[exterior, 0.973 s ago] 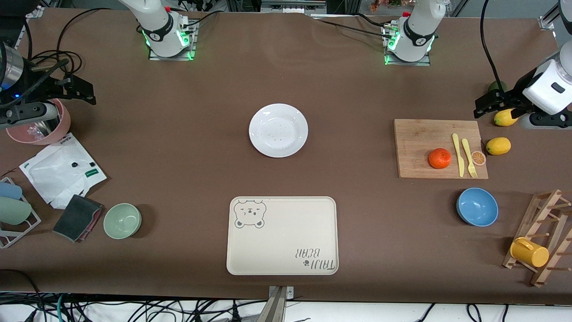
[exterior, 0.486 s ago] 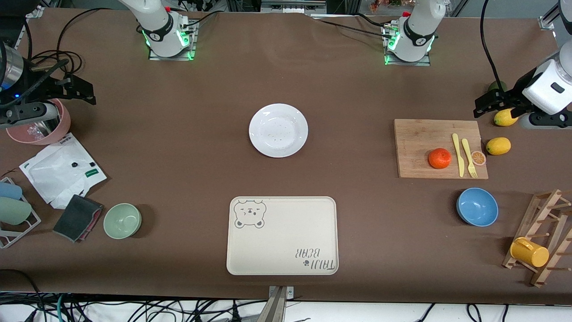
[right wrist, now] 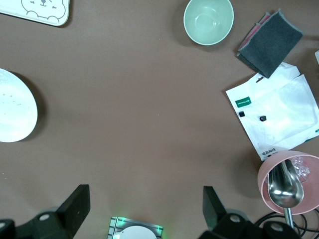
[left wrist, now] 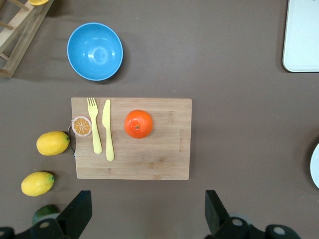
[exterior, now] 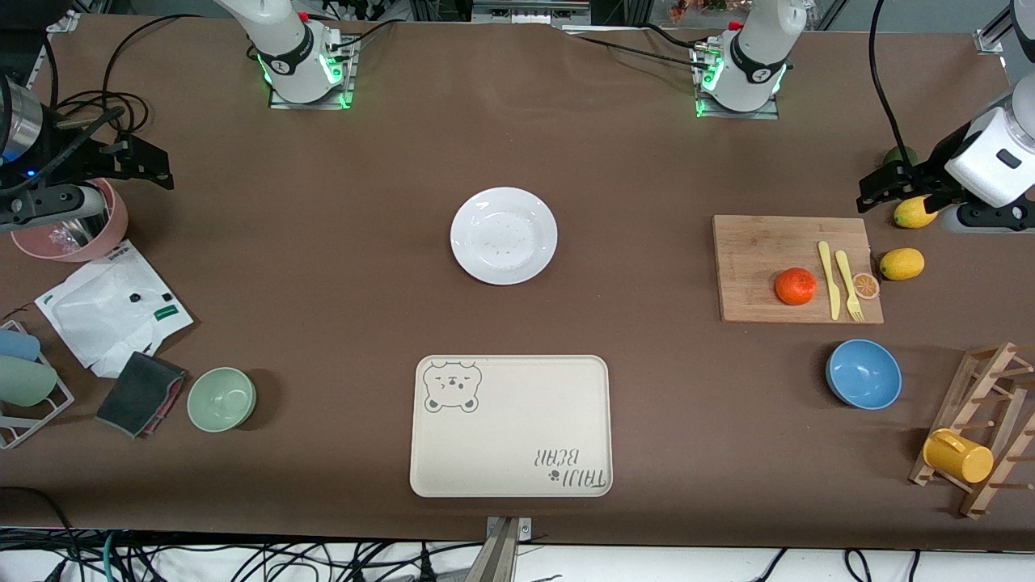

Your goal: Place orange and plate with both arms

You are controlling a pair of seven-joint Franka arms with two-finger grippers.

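The orange (exterior: pixel 796 286) sits on a wooden cutting board (exterior: pixel 756 242) toward the left arm's end; it also shows in the left wrist view (left wrist: pixel 138 123). The white plate (exterior: pixel 504 235) lies mid-table, and part of it shows in the right wrist view (right wrist: pixel 12 107). My left gripper (exterior: pixel 885 184) is open and empty, high over the table by the board's edge and the lemons; its jaws stand wide apart in the left wrist view (left wrist: pixel 144 214). My right gripper (exterior: pixel 141 162) is open and empty, high over the right arm's end by a pink bowl; it shows too in the right wrist view (right wrist: pixel 144 209).
A beige bear-print tray (exterior: pixel 509 477) lies nearer the camera than the plate. A yellow knife and fork (exterior: pixel 837 279), an orange slice and two lemons (exterior: pixel 901 263) flank the orange. There is also a blue bowl (exterior: pixel 863 373), a green bowl (exterior: pixel 221 398), a cup rack (exterior: pixel 982 428) and a pink bowl (exterior: pixel 113 222).
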